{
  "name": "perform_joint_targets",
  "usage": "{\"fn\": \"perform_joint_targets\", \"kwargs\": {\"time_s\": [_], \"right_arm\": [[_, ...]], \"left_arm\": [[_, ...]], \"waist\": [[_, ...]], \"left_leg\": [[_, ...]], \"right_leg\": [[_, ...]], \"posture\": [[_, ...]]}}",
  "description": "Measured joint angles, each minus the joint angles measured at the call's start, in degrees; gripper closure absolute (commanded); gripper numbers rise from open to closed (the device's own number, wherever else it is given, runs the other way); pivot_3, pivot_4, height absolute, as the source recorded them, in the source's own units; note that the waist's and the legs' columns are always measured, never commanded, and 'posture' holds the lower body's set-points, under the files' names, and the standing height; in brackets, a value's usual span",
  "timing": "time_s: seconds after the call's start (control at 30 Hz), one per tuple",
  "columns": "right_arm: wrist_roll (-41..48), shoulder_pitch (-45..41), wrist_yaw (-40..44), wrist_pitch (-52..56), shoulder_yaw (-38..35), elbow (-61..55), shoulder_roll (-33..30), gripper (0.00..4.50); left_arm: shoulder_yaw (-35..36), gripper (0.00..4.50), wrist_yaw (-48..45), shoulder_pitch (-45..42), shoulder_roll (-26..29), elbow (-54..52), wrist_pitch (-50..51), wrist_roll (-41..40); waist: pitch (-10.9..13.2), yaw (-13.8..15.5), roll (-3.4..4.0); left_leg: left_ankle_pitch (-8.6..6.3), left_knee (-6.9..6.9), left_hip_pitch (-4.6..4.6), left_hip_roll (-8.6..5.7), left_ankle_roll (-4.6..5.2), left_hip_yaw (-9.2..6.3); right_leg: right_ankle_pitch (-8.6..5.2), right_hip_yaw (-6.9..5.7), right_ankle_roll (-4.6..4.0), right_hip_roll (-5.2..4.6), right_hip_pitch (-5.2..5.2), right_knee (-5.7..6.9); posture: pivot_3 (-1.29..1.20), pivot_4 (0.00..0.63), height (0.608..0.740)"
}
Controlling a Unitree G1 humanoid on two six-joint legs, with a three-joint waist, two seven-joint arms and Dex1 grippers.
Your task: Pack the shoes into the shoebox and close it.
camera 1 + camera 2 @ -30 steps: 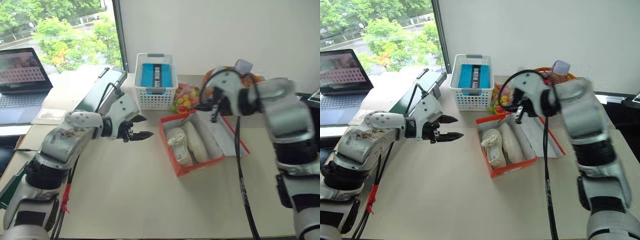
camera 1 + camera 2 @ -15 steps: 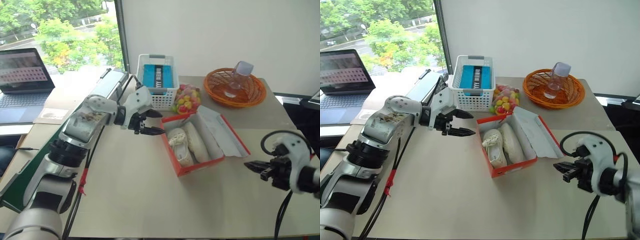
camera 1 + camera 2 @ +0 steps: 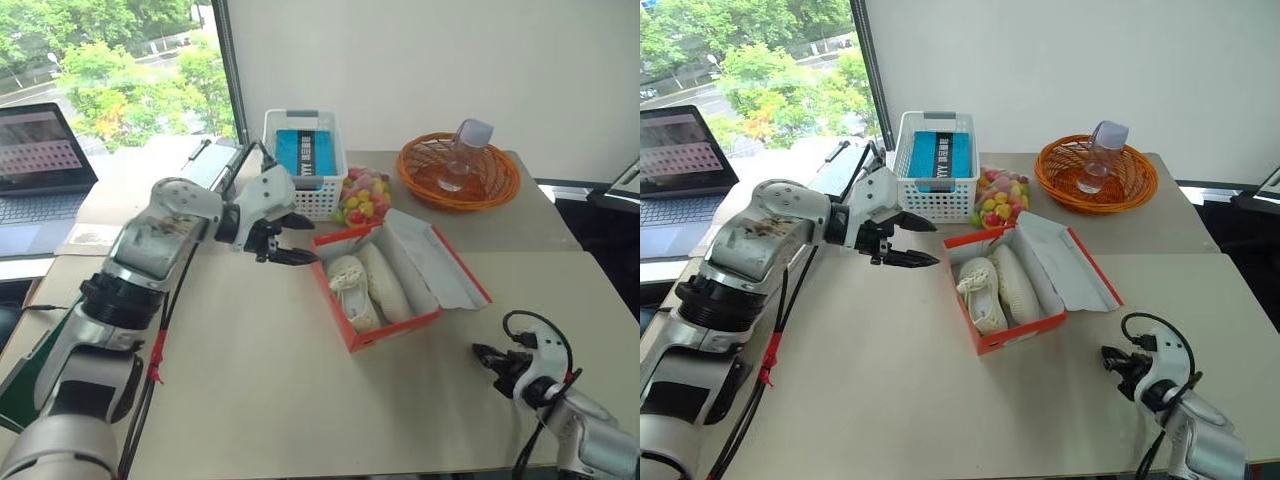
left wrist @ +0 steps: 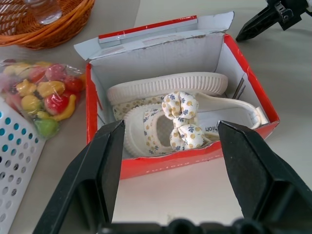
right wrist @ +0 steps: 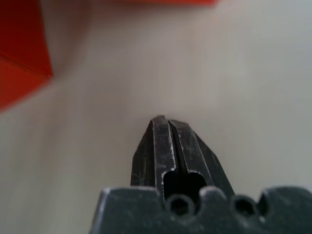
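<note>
We see the cream-white sneakers (image 3: pixel 372 282) lying in the open red-orange cardboard shoebox (image 3: pixel 350 332) mid-worktop (image 3: pixel 250 400). At its nine o'clock our left gripper (image 3: pixel 293 239) hovers spread, empty; at five o'clock our right gripper (image 3: pixel 484 353) is pressed together.

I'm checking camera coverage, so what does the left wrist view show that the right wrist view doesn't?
Left wrist view: the open left tool, both shoes lying in the open box, a bag of toy fruit, an orange wicker basket, a white lattice basket, and the right tool's tip beyond the box. Right wrist view: the right tool's shut fingers up close. Both: the beige table and some red cardboard.
</note>
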Motion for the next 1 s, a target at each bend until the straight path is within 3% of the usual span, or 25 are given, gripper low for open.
{"fn": "perform_joint_targets", "kwargs": {"time_s": [0.47,0.67,0.8,1.0], "right_arm": [[5.51,-11.71,-4.1,-14.15,4.01,18.99,0.16,4.42],[20.67,-15.52,-6.04,-16.72,-7.25,22.8,4.37,4.42],[30.16,-15.59,-6.24,-16.65,-11.04,17.71,6.06,4.42],[38.93,-13.56,-6.92,-11.43,-8.0,3.39,4.92,4.42]], "left_arm": [[2.74,1.29,2.78,3.06,1.99,-5.71,4.94,-0.14],[3.21,1.29,3.24,3.69,2.31,-6.75,5.88,-0.25],[3.6,1.29,3.45,3.85,2.46,-7.28,6.08,-0.25],[3.63,1.29,3.55,3.85,2.4,-7.26,6.07,-0.24]], "waist": [[0.0,-0.21,-0.01],[0.01,0.0,-0.01],[0.06,0.22,0.09],[0.08,0.1,0.14]], "left_leg": [[0.01,-0.02,0.15,0.01,-0.01,0.03],[0.01,-0.07,0.15,0.0,-0.01,0.04],[0.01,-0.15,0.13,0.01,-0.01,0.05],[0.01,-0.13,0.15,0.01,-0.01,0.07]], "right_leg": [[0.04,0.06,-0.05,0.03,0.09,0.02],[0.06,0.09,-0.02,0.02,0.08,0.01],[0.04,0.1,-0.02,0.03,0.04,0.02],[0.05,0.11,-0.03,0.02,0.04,0.03]], "posture": [[0.0,0.15,0.74],[0.0,0.15,0.74],[0.0,0.15,0.74],[0.0,0.15,0.74]]}}
